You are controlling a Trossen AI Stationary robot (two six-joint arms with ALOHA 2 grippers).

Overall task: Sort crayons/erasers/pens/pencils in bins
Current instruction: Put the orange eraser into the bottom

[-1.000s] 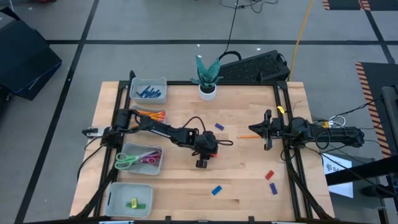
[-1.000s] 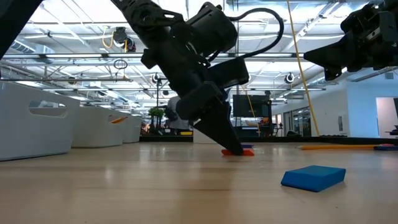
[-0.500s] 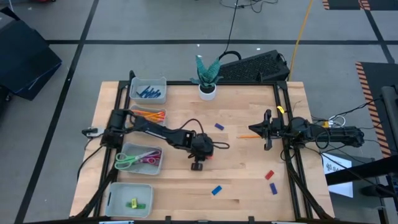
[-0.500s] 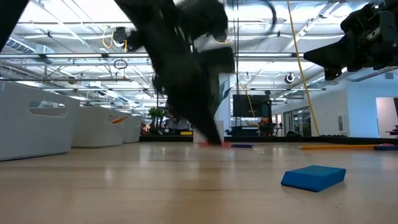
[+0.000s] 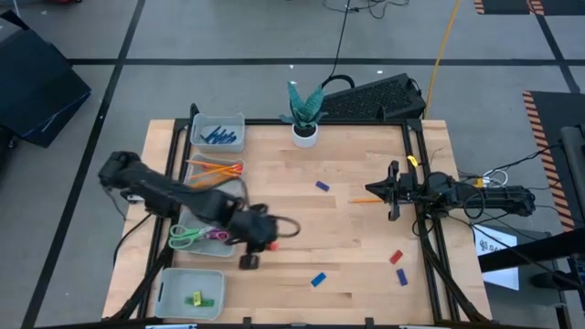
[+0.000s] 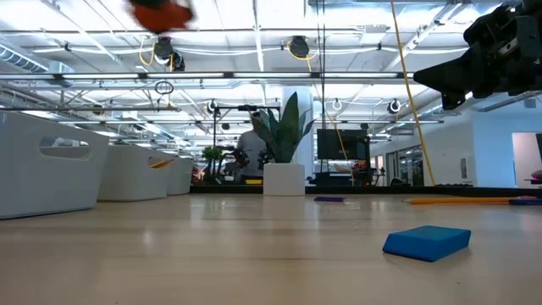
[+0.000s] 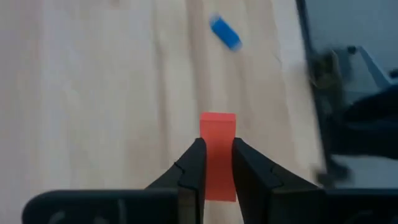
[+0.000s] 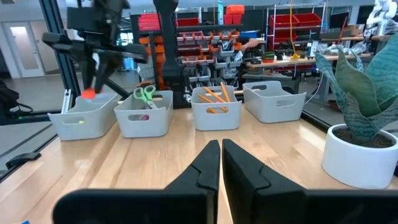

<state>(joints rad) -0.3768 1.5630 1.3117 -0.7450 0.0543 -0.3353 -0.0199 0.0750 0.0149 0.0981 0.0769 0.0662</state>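
The left jaws (image 7: 217,167) grip a red eraser (image 7: 217,152), carried above the tabletop (image 5: 347,247) just beside the scissors bin (image 5: 230,245). I'd carry it on over the nearest bin (image 5: 169,285), where a green eraser (image 5: 196,299) lies, and let go only once well inside its rim. The way there looks open. The right jaws (image 8: 221,160) are pressed together, idle at the right edge.

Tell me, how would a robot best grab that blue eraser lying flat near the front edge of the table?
Probably from straight above. The blue eraser lies flat on the bare table, a small rectangular block with nothing touching it. The fingers would best close across its two long sides, near the middle, where it is narrowest. It lies at a slant, so the gripper should turn to match.
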